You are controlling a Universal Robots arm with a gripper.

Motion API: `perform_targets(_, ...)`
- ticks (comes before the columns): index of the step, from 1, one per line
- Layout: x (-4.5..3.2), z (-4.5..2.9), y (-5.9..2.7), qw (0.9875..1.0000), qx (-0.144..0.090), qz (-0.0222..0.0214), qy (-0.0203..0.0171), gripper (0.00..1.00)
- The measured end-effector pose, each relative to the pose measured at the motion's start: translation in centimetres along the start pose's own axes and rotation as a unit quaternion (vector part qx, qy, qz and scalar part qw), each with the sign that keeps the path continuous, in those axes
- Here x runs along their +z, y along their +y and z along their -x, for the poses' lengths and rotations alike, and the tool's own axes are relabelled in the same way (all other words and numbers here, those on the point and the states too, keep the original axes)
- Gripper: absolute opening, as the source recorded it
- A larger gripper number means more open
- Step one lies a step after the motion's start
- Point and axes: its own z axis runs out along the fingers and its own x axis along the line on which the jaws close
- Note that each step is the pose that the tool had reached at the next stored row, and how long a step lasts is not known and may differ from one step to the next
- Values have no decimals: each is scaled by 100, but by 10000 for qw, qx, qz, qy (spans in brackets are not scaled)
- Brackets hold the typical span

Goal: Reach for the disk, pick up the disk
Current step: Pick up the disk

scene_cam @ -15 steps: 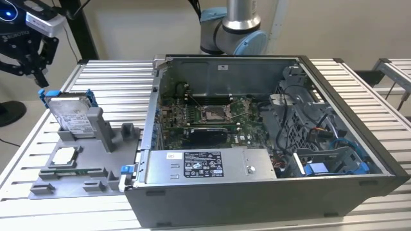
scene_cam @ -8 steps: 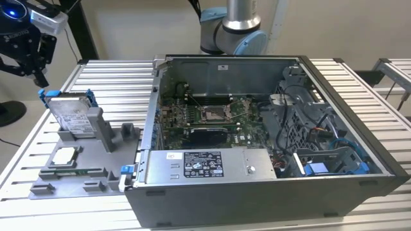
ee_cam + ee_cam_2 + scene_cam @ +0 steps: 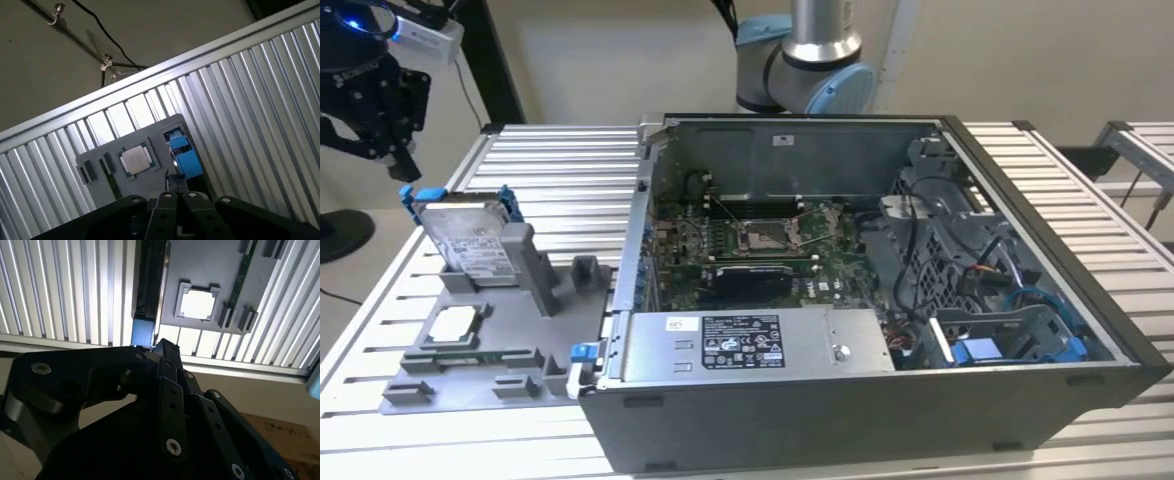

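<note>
The disk [image 3: 470,240] is seen in the exterior view standing on edge and leaning back in a grey holder [image 3: 527,265]. Its white-labelled silver face is turned toward the camera and blue rails are fitted along its sides. The holder rises from a grey fixture plate [image 3: 494,345], which is laid on the ribbed metal table [image 3: 560,170] toward the exterior view's left. The disk is seated in the holder and has not been lifted. In the second wrist view the disk [image 3: 150,285] is seen edge-on as a dark slab ending in a blue rail, and in the first wrist view its blue rail [image 3: 184,152] is seen.

The black hand [image 3: 394,160] is held just above the upper corner of the disk on the exterior view's left, close to the blue rail. Whether contact is made cannot be told. In both wrist views the tip of the hand [image 3: 162,347] [image 3: 172,185] is shown right beside the blue rail. The hand is closed.

A small square silver chip [image 3: 454,323] is set in a recess of the plate, nearer the camera than the disk. On the exterior view's right of the plate an open computer case [image 3: 881,400] is placed, with a grey labelled box [image 3: 747,345] inside it. The arm's base [image 3: 807,60] is seen behind the case.
</note>
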Motion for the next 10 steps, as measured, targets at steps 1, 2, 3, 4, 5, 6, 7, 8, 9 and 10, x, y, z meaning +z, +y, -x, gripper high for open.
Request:
perform_targets(1,0,0,0,10000,-87,0,3,0)
perform_targets(2,0,0,0,9998,-180,-1,7,0)
perform_targets(3,0,0,0,9996,-269,-1,10,0)
perform_targets(4,0,0,0,9993,-362,-2,13,0)
perform_targets(5,0,0,0,9990,-449,-2,16,0)
perform_targets(6,0,0,0,9985,-542,-3,19,0)
perform_targets(7,0,0,0,9980,-634,-4,23,0)
perform_targets(8,0,0,0,9974,-718,-4,25,0)
perform_targets(9,0,0,0,9967,-814,-5,29,0)
perform_targets(10,0,0,0,9959,-900,-6,32,0)
